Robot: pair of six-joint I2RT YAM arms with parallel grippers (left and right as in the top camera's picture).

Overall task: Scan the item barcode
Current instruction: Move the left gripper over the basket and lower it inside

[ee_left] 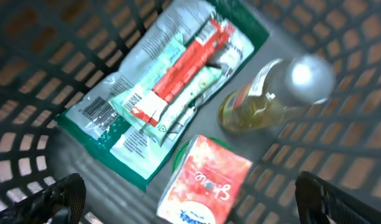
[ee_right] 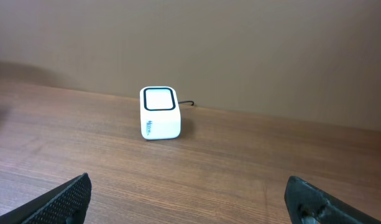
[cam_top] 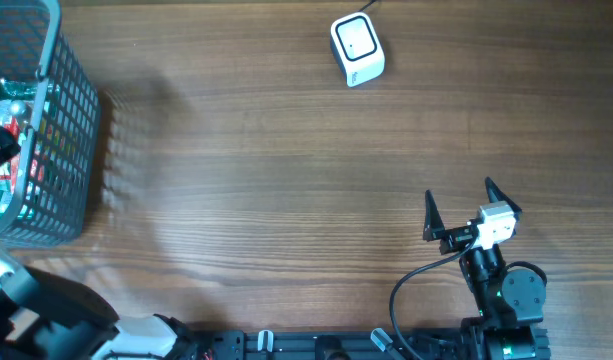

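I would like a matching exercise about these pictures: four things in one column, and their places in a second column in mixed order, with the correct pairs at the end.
Things
1. white box-shaped barcode scanner
2. grey plastic mesh basket
3. clear bottle of yellow liquid
4. right gripper

Places
A. standing inside the basket
B. at the left end of the table
C. at the near right part of the table, open and empty
D. standing alone at the far side of the table

Pairs: 1-D, 2-B, 3-A, 4-C
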